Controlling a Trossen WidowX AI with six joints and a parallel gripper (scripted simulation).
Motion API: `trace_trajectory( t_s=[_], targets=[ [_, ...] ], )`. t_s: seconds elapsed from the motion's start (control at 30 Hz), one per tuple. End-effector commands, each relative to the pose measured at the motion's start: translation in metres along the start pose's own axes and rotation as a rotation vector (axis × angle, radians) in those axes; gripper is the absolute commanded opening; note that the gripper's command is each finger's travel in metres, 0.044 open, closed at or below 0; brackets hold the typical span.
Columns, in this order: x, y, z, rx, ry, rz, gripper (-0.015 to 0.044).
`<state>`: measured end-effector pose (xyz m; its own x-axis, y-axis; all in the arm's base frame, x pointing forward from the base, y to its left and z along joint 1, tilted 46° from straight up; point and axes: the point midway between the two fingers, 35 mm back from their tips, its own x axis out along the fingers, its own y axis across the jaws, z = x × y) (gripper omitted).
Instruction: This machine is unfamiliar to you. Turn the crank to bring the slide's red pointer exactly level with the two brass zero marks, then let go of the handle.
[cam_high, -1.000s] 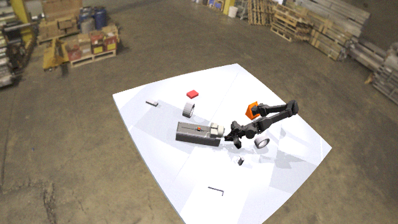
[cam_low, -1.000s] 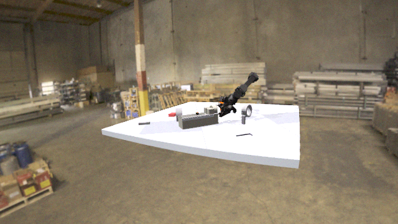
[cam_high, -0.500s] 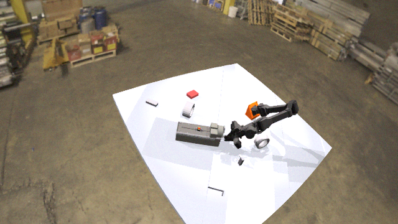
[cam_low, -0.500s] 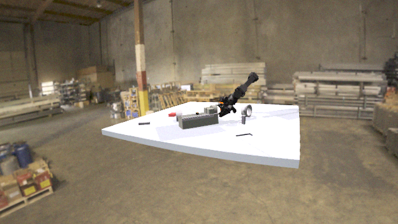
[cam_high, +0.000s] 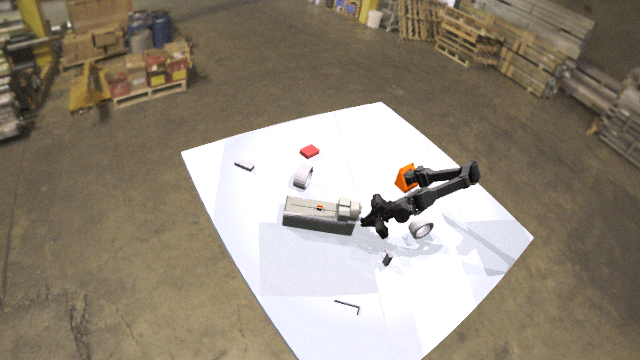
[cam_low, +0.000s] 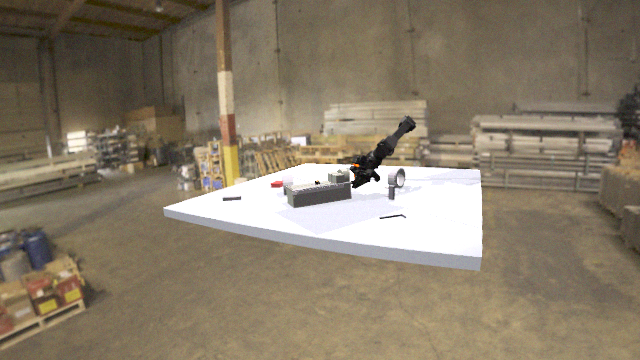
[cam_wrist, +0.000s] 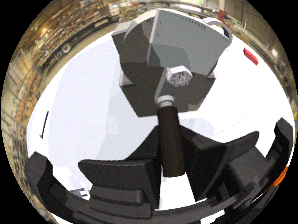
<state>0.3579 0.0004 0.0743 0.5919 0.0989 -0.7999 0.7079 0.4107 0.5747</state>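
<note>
One white platform (cam_low: 350, 235) is seen raised off a worn concrete floor (cam_low: 250, 310), and the whole bench scene is laid out on it. Near its middle the grey machine (cam_high: 315, 220) is set, long and boxy, with the red pointer (cam_high: 319, 207) visible on the slide along its top; whether it is level with the brass marks cannot be told at this size. At the machine's right end the crank's dark handle (cam_wrist: 172, 145) is clamped between the fingers of the gripper (cam_wrist: 169, 163), as shown in the wrist view, with the black arm (cam_high: 440, 190) reaching in from its orange base (cam_high: 402, 181).

Scattered about are a red block (cam_high: 309, 151), a small grey bar (cam_high: 244, 164), a white roll (cam_high: 303, 176), a grey ring (cam_high: 421, 229) just beside the arm, a small dark piece (cam_high: 386, 258) and a black L-shaped key (cam_high: 348, 305).

Around the platform a warehouse is seen: stacked wooden pallets (cam_high: 480, 35), boxes on a pallet (cam_high: 150, 70), blue drums (cam_high: 160, 27), lumber stacks (cam_low: 545, 145) and a red, white and yellow column (cam_low: 226, 95).
</note>
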Motion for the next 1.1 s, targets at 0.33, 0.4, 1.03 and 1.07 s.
trace_trajectory(
  t_s=[0.33,0.4,1.03,1.07],
  targets=[
    [0.0015,-0.0096,-0.0018,0.003,0.005,-0.024,0.0000],
    [0.0015,-0.0098,-0.0017,0.003,0.005,-0.024,0.0000],
    [0.0008,-0.0116,-0.0015,0.003,0.005,-0.024,0.0000],
    [0.0007,-0.0118,-0.0015,0.003,0.005,-0.024,0.0000]
  ],
)
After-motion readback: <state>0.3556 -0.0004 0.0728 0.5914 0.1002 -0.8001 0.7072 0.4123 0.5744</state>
